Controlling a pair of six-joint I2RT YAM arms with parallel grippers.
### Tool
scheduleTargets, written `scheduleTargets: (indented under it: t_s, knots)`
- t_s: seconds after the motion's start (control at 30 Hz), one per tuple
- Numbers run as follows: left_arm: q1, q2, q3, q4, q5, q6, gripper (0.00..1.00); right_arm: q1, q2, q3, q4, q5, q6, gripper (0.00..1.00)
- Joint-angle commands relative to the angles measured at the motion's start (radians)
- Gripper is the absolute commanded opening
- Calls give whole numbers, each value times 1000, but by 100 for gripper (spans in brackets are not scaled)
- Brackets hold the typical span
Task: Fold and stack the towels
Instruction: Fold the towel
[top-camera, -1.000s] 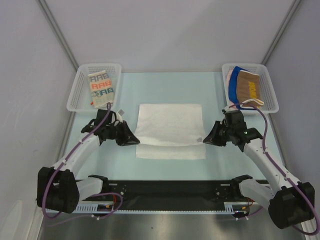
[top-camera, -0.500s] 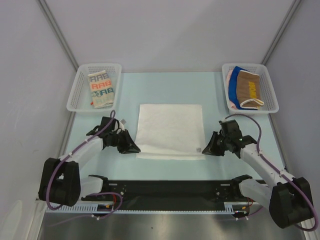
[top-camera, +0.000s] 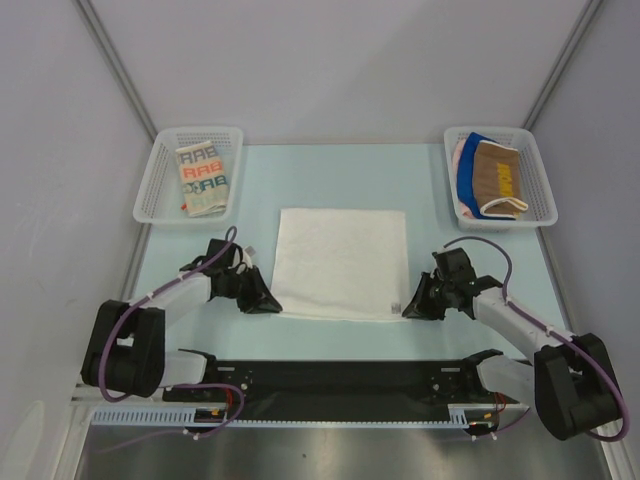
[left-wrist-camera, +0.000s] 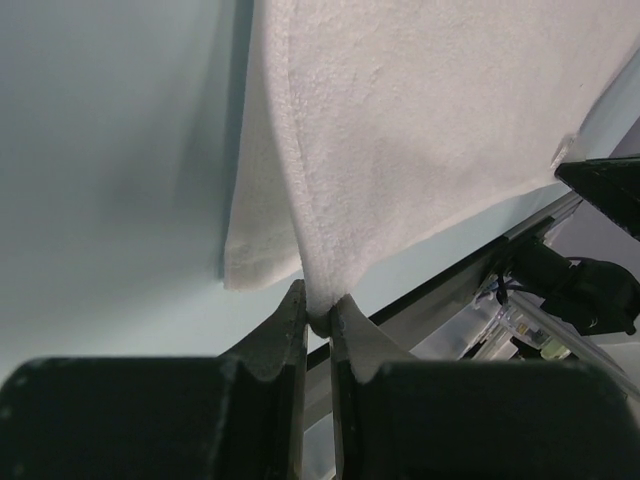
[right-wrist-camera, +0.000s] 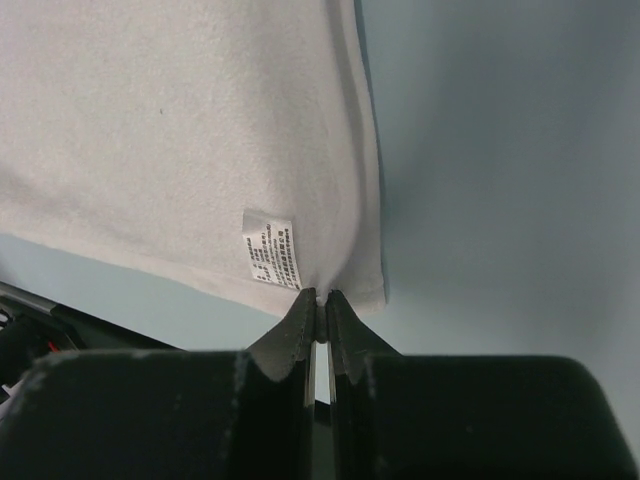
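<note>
— Where is the white towel (top-camera: 340, 260) found?
— Spread mid-desk (top-camera: 480, 260), toward the near edge. Its near-left corner is pinched by the left pincer (left-wrist-camera: 318, 318), its near-right corner by the right pincer (right-wrist-camera: 318, 300).

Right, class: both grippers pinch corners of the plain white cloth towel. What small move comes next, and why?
Probably lower and release: the left gripper and right gripper hold the upper layer of the plain white cloth towel right over the lower layer's near corners, so the fold looks aligned.
</note>
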Motion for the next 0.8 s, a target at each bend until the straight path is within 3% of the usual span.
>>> scheduleTargets:
  t_s: [0.0, 0.33, 0.77]
  knots:
    - [-8, 16, -5, 39, -1, -9, 2, 6, 17, -9, 42, 4, 0, 0]
    - [-9, 7, 37, 8, 0, -6, 0, 4, 12, 21, 16, 6, -6, 0]
    - [-9, -121, 215, -168, -20, 17, 0, -19, -95, 258, -179, 21, -46, 0]
